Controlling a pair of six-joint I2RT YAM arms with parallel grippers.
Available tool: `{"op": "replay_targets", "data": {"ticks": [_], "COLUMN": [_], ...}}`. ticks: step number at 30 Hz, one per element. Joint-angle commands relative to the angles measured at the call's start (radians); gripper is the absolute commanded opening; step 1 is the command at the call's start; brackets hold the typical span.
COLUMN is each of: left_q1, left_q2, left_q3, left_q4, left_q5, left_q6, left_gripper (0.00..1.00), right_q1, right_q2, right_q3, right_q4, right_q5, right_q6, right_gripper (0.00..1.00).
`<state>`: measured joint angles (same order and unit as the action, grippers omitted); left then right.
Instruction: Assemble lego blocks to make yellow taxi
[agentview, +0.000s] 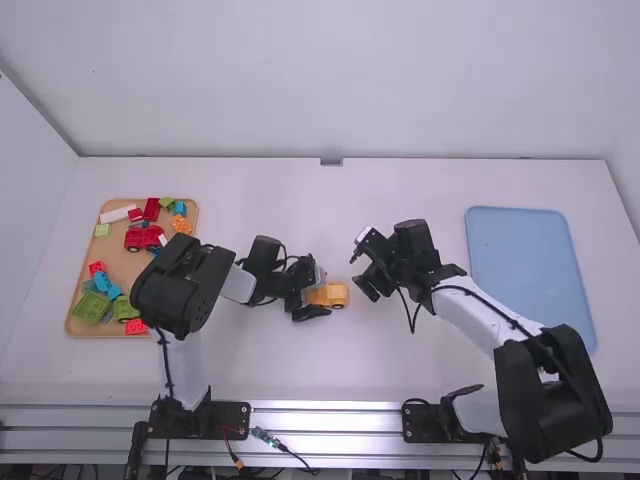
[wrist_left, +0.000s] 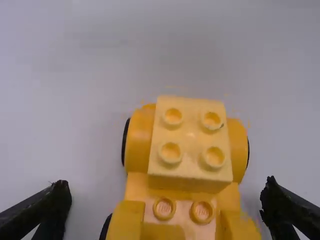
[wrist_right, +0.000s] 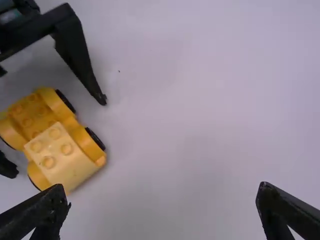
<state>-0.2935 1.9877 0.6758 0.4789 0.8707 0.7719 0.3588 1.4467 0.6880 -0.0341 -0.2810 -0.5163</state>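
Observation:
A yellow car base with black wheels (wrist_left: 137, 137) stands on the table near the middle, a paler yellow block (wrist_left: 190, 145) sitting across one end of it; in the right wrist view the pale block (wrist_right: 62, 155) covers the near end and studs show on the rest. My left gripper (agentview: 314, 290) is at the car, fingers open on either side of it; in its own view the left gripper (wrist_left: 167, 207) touches neither side. Right of the car, my right gripper (agentview: 362, 270) stands open and holds nothing; its own view shows the right gripper (wrist_right: 162, 197) with bare table between the fingers.
On the left, a wooden tray (agentview: 70, 322) holds several red, green, blue and orange blocks. A blue tray (agentview: 530, 270) lies at the right. Between the two grippers the gap is small.

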Motion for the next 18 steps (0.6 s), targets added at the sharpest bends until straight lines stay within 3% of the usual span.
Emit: {"op": "replay_targets", "data": {"ticks": [1, 9, 10, 14, 18], "left_q1": [0.01, 0.065, 0.089, 0.141, 0.236], "left_q2": [-0.064, -0.331, -0.398, -0.494, -0.597], "left_q3": [-0.009, 0.08, 0.117, 0.167, 0.209], "left_q4": [-0.071, -0.545, -0.681, -0.855, -0.974], "left_q5": [-0.13, -0.266, -0.296, -0.342, -0.527], "left_q6": [-0.043, -0.043, -0.045, -0.063, -0.365], "left_gripper": [0.99, 0.99, 0.99, 0.99, 0.99], "right_q1": [0.001, 0.001, 0.001, 0.001, 0.001], "right_q2": [-0.014, -0.014, -0.014, -0.014, -0.014], "right_q3": [0.019, 0.019, 0.019, 0.019, 0.019], "right_q4": [0.003, 0.015, 0.031, 0.07, 0.126], "right_q5": [0.02, 0.02, 0.019, 0.019, 0.013], "right_q6": [0.027, 0.027, 0.033, 0.066, 0.076], "right_gripper": [0.99, 0.99, 0.99, 0.99, 0.99]}}
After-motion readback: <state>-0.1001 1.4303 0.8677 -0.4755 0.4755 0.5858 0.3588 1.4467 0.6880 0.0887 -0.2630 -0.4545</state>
